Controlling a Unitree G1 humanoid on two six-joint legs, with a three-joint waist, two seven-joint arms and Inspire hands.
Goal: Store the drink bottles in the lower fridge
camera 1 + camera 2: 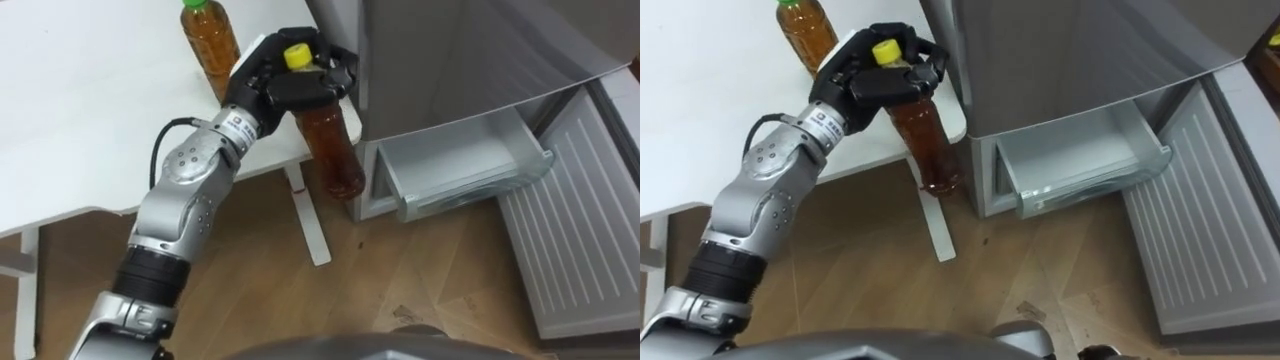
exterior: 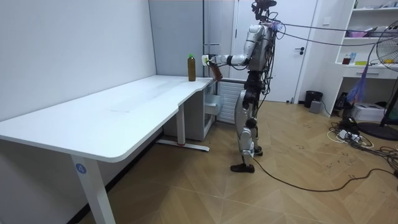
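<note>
The left robot hand [image 1: 268, 88] comes in from 7 o'clock and is closed round the top of the yellow-capped bottle [image 1: 333, 150], fingers wrapped at neck and shoulder. The bottle is held clear of the surface [image 1: 80, 120], hanging tilted over the floor just past the surface edge, beside the fridge [image 1: 450, 60].

Handling is judged as follows:
- The bottle is full of brown drink, so moderate weight is expected.
- The plastic wall is stiff while full, smooth, and likely slippery.
- With the hold so high, the body is likely to swing. A mid-body hold is judged steadier for lowering.

At 3 o'clock of the bottle the open drawer [image 1: 460, 165] of the lower fridge is seen, looking empty, with the swung-out door [image 1: 585, 230] at 4 o'clock. At 10 o'clock of the robot hand a green-capped bottle [image 1: 208, 45] is standing on the surface, untouched.

The thumb's wrap and part of the neck are covered by fingers. The space behind the drawer is hidden, and the door is cut off at the frame edge.
</note>
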